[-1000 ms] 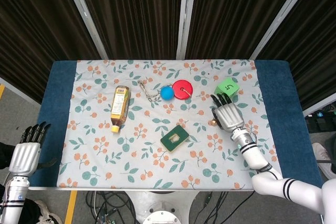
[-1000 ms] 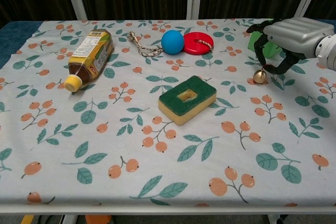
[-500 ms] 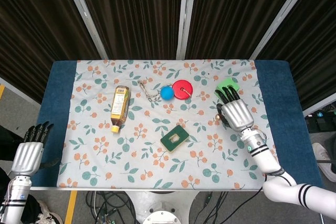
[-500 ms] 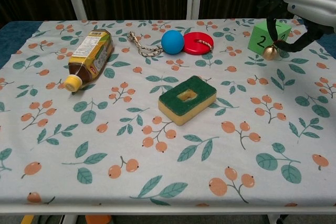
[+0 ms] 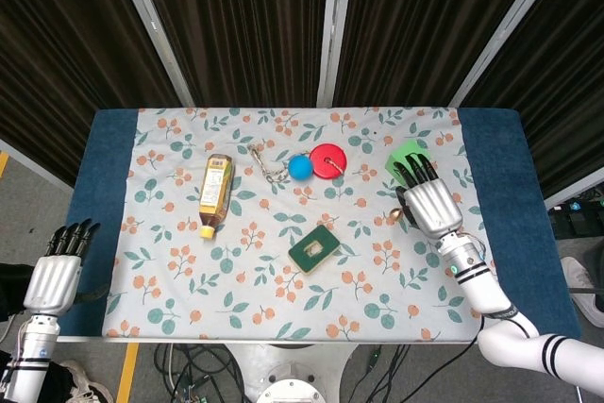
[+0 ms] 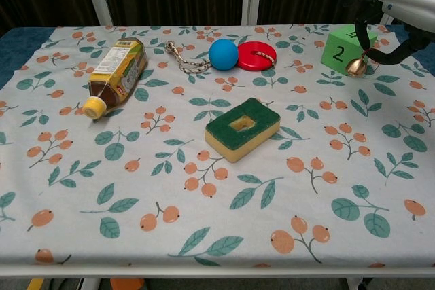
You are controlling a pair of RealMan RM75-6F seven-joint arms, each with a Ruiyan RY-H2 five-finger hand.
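While the right robot hand (image 5: 432, 205) hangs above the right side of the table (image 5: 491, 176), palm down, it holds a small brass bell (image 6: 355, 66) pinched under its fingers, clear of the floral cloth and just in front of the green cube (image 6: 348, 46). Seen from the head view the bell (image 5: 397, 216) sits at the hand's inner edge, toward the green sponge (image 5: 314, 248) lying well apart at mid-table. Far off past the table's left edge, the left robot hand (image 5: 52, 276) hangs with fingers straight and apart, holding nothing, so the right one is much nearer everything.
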